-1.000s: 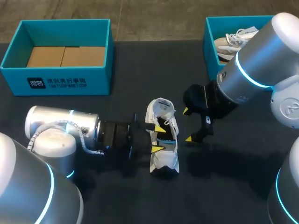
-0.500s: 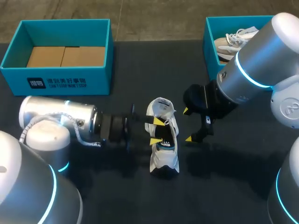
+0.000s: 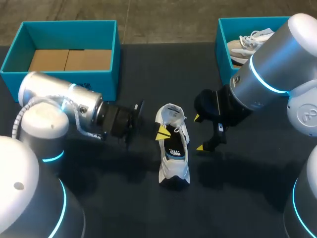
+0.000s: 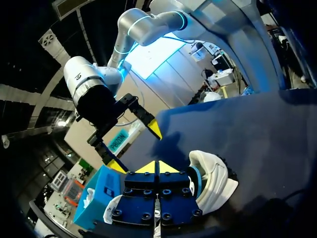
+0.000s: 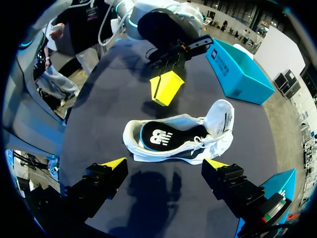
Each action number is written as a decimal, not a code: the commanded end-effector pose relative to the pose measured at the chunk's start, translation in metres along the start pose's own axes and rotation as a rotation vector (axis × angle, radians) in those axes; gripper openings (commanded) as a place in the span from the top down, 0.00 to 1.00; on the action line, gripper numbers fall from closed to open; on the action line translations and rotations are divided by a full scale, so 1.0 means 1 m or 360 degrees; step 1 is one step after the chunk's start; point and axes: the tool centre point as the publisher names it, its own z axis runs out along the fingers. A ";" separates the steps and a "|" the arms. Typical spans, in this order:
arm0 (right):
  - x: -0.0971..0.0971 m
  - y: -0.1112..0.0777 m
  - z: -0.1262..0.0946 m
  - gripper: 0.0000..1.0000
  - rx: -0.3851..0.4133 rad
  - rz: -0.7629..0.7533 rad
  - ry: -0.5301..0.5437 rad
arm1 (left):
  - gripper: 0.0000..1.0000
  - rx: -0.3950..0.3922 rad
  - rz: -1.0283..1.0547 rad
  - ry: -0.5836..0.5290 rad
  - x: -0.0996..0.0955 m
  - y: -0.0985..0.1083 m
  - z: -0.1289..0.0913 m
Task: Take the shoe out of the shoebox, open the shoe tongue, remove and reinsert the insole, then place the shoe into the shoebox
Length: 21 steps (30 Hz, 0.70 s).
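The left tool point(image 3: 162, 133), closed and empty, hovers beside the shoe point(image 3: 174, 151) on the worktop point(image 3: 99, 198); the right tool point(image 3: 198, 133) is wide open and empty.

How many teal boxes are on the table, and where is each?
2. The left box stands far left, cardboard showing inside. The right box stands far right, partly hidden by my right arm, holding a pale shoe.

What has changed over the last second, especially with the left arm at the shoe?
The left gripper has drawn its fingers out of the shoe to the shoe's edge near the tongue and closed them on nothing, and its arm has swung toward the table's far side. The shoe has not moved, the insole lies inside it, and the right gripper stays open beside it.
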 end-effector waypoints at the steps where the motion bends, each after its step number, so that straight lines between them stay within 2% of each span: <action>1: 0.001 0.000 0.001 0.00 0.0000 -0.0001 -0.0003 | 1.00 0.0019 0.0004 0.0185 -0.003 0.001 -0.003; 10: 0.001 0.000 0.001 0.00 0.0000 -0.0001 -0.0003 | 1.00 0.0015 0.0039 0.0448 0.000 0.000 -0.009; 17: 0.001 0.000 0.001 0.00 0.0000 -0.0001 -0.0003 | 1.00 0.0016 0.0041 0.0451 0.002 0.000 -0.010; 21: -0.010 -0.009 -0.012 0.00 0.0026 0.0010 -0.0005 | 1.00 0.0016 0.0041 0.0451 0.002 0.000 -0.010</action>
